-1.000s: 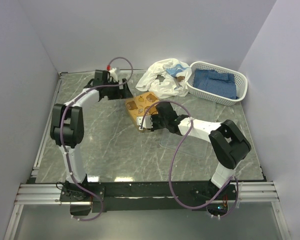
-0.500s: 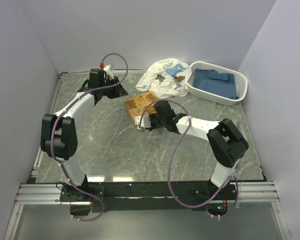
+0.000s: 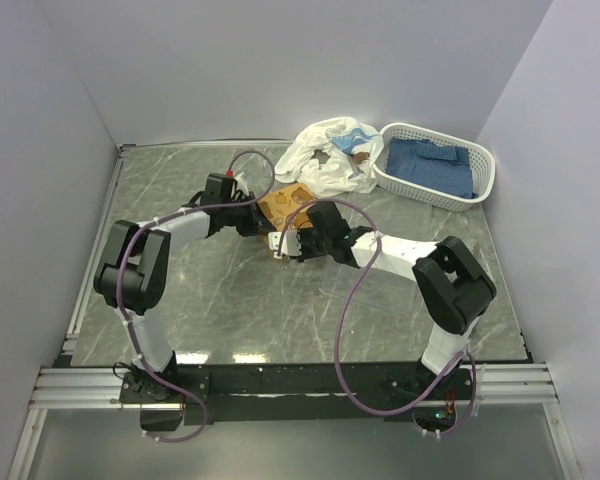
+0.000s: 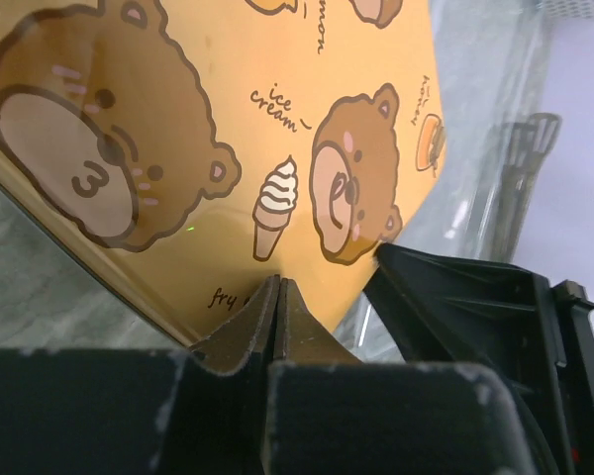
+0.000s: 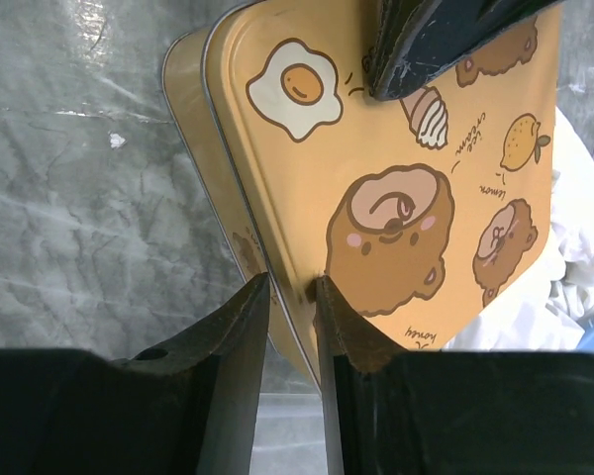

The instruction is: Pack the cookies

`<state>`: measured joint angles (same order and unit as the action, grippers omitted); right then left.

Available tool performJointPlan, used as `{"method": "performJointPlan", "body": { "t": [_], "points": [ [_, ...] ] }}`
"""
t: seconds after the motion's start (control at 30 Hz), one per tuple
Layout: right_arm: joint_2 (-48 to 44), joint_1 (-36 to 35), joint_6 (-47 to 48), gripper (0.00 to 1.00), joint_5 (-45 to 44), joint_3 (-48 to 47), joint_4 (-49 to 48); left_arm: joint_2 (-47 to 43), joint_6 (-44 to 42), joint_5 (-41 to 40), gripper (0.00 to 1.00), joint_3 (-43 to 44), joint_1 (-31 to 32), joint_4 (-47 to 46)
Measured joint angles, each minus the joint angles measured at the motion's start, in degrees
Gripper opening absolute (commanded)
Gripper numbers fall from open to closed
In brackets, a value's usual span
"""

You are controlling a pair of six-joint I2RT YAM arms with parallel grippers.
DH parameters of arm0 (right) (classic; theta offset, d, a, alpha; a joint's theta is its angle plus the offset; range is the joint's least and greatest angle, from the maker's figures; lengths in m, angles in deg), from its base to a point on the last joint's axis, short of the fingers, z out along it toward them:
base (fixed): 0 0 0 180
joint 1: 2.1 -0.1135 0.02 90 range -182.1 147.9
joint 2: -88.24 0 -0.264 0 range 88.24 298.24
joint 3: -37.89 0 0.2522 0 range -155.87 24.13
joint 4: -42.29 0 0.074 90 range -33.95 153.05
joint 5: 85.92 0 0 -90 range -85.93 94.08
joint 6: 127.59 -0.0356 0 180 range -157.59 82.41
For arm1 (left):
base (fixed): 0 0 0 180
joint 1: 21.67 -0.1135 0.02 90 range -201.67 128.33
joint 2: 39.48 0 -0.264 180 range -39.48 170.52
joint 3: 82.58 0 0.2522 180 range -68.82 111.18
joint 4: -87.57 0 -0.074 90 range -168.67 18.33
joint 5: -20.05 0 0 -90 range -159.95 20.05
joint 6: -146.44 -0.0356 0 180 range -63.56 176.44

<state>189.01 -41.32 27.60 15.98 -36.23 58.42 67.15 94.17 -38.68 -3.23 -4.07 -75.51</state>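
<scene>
Opening the tin (image 3: 280, 204), by the look of it, at tabletop (image 3: 210, 290) centre: pinching lid (image 5: 307, 178) rim at 6 o'clock with right fingers (image 5: 238, 376), holding left fingers (image 4: 247, 327) pressed together against its 9 o'clock edge. Next, likely letting go with right fingers and moving them to the other side of the lid, now barring the way in. Cannot spot cookies surely; perhaps the brown patch (image 3: 353, 146) inside white bag (image 3: 320, 165) at 1 o'clock, beside basket (image 3: 485, 178).

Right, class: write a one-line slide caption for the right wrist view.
Right gripper pinches the rim of the bear-print lid while the shut left gripper meets its top.
</scene>
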Motion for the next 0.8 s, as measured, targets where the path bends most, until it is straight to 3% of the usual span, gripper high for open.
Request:
{"method": "performJointPlan", "body": {
  "t": [0.1,0.13,0.27,0.5,0.6,0.7,0.8],
  "points": [
    [0.0,0.0,-0.3,0.36,0.2,0.0,0.1,0.0,2.2,1.3,0.01,-2.1,-0.5,-4.0],
    [0.0,0.0,-0.4,0.45,0.2,0.0,0.1,0.1,2.6,1.6,0.01,-2.4,-0.6,-4.8],
    [0.0,0.0,-1.8,0.61,1.2,0.0,1.3,1.1,3.8,2.6,0.01,-2.4,-0.9,-7.2],
    [-2.6,1.8,-9.2,0.66,7.2,-4.9,10.8,2.0,4.0,3.3,0.02,-2.3,-1.0,-9.1],
    [-4.5,5.2,-15.1,0.65,11.6,-11.7,14.4,2.0,4.0,3.4,0.03,-2.4,-1.0,-9.5],
    [-5.0,9.3,-24.5,0.54,15.0,-18.7,14.4,2.0,4.0,3.4,0.03,-2.4,-1.0,-9.7],
    [-3.6,12.8,-37.7,0.31,16.5,-24.5,12.7,2.0,4.0,3.4,0.03,-2.6,-1.1,-10.0]
  ]
}}
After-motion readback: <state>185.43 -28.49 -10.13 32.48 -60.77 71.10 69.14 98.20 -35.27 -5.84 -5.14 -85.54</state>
